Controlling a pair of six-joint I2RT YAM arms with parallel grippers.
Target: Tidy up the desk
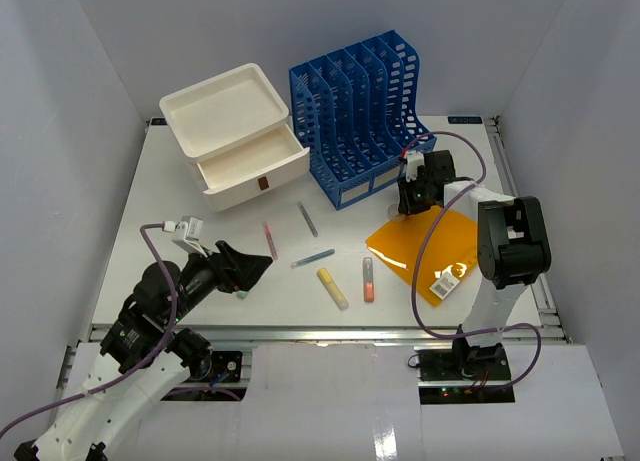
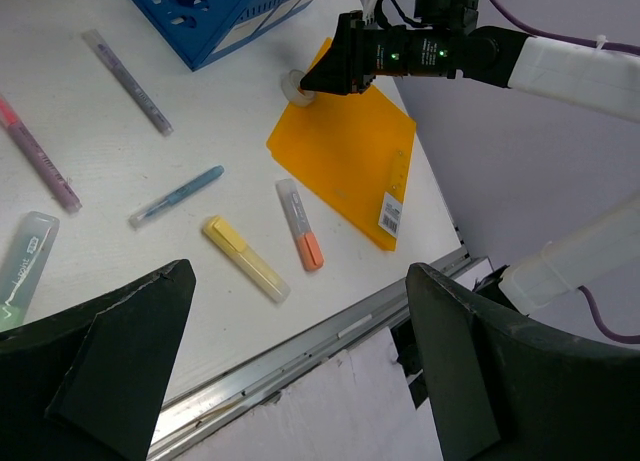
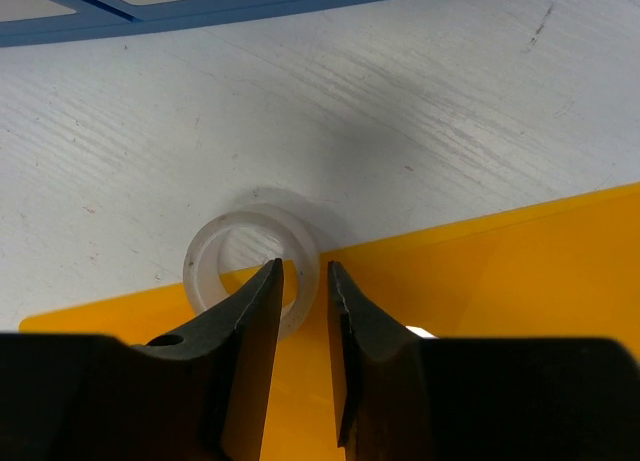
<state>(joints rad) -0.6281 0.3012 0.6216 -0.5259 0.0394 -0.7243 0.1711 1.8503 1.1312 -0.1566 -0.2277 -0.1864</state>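
**Closing on the tape ring.** The right gripper (image 3: 303, 269) stands over a white tape ring (image 3: 203, 266) that lies partly on the corner of an orange folder (image 3: 500, 281) and partly on the desk (image 1: 280, 306). One finger is inside the ring and one outside. The jaws are drawn narrow, with the ring's wall between them. We read this as the jaws still closing on the wall, not yet pinching it.

The left gripper (image 2: 300, 281) hangs wide open over the near left of the desk and holds nothing.

To do this step well, we would keep the fingertips low on the wall and squeeze only enough to stop the ring swivelling. We would then lift straight up, so that the folder's corner is not dragged along. Held by one side, the ring will likely hang tilted, so it should clear the folder fully before any sideways travel.

**The desk.** This is the broad white tabletop beneath both arms, with a metal rail along its edges. Up close its surface shows fine scratches. A blue file rack (image 1: 360, 111) and a white drawer box (image 1: 235, 136) stand at its far side. Loose pens and markers, among them a yellow highlighter (image 1: 333, 289), lie scattered across its middle.
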